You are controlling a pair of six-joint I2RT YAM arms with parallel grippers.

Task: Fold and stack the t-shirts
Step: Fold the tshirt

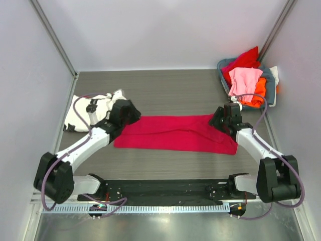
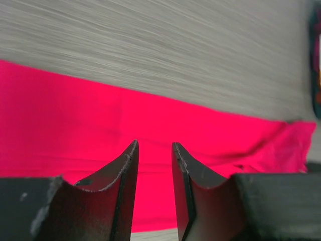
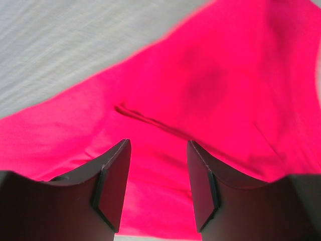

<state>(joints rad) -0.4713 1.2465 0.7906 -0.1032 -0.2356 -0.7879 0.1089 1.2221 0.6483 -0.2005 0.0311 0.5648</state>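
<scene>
As the cloth lies now: crimson tee (image 1: 175,133) is a long folded band across the middle of the worktop (image 1: 165,90); its left end is fairly square, its right end rumpled.
Left gripper (image 2: 154,144): over the band's left end, jaws a little apart, nothing between them.
Right gripper (image 3: 158,142): over the right end, jaws wider apart, also empty; a crease in the cloth runs just ahead of it.
White tee (image 1: 85,113): far left, apart from the crimson tee; cannot tell whether it is folded.
Basket (image 1: 269,86): far right corner, holds the other tees (image 1: 244,78), red, pink and orange.
Step (judgement): the lengthwise fold looks laid, with the cloth free at both ends.
Next move calls for: a fresh pinch at one end that catches all layers, carried over to the other end to halve the band. The right end likely needs smoothing first.
</scene>
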